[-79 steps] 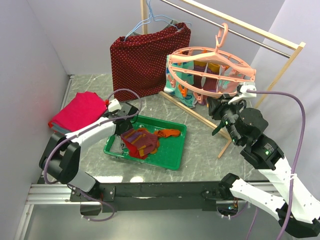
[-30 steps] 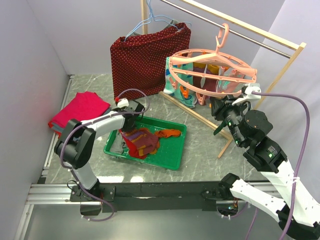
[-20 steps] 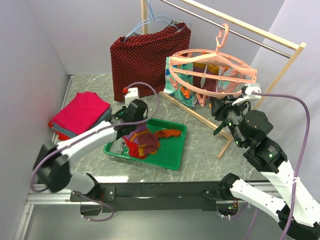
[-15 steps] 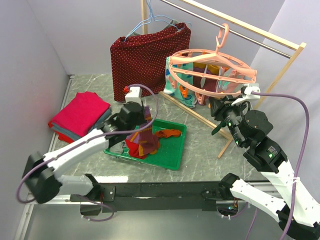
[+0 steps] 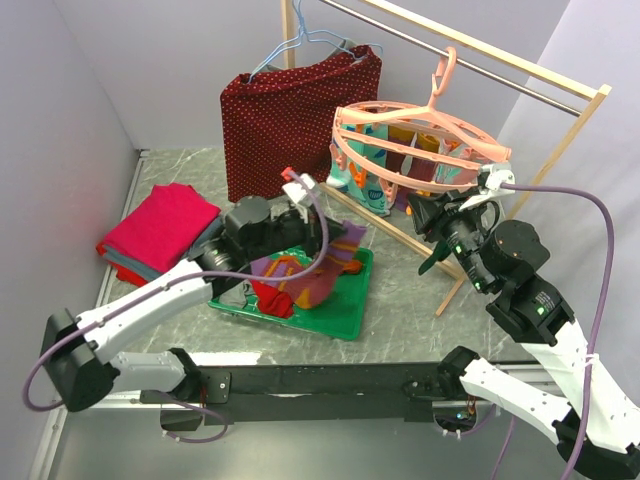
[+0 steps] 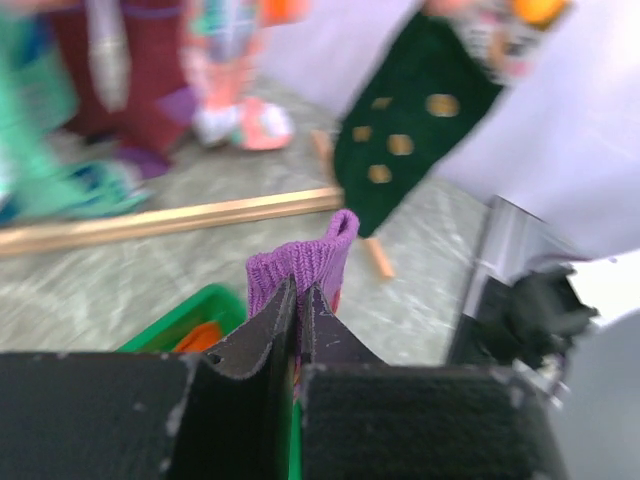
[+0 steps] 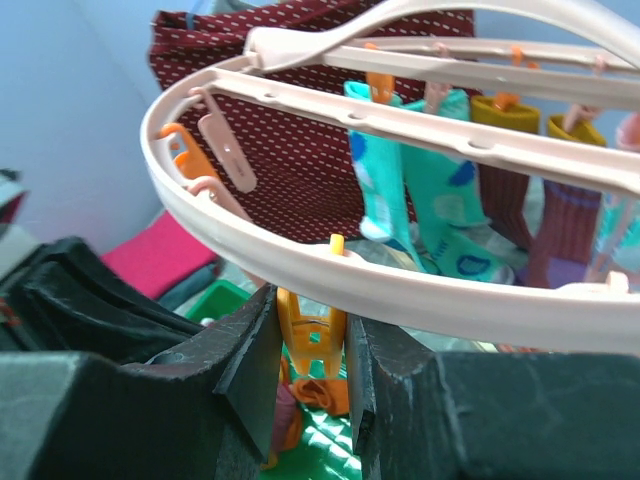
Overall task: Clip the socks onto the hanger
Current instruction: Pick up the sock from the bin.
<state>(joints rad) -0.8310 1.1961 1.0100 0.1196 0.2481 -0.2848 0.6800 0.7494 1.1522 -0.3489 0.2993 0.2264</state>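
1. Grey marbled table (image 5: 400,290) carries a green tray (image 5: 345,325) of loose socks (image 5: 272,296).
2. Left gripper (image 6: 298,300), clamped on a purple sock (image 6: 305,260) cuff, holds it up towards the hanger (image 5: 420,125).
3. Right gripper (image 7: 308,305) squeezes an orange clip (image 7: 312,335) under the ring, likely opening it for that cuff.

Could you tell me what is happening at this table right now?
The left gripper pinches the cuff of a purple-and-orange striped sock and holds it up over the green plastic tray, where other socks lie. The right gripper is closed on an orange clip peg hanging from the salmon-pink round plastic laundry hanger, which already carries several socks. The striped sock is not yet clipped on.
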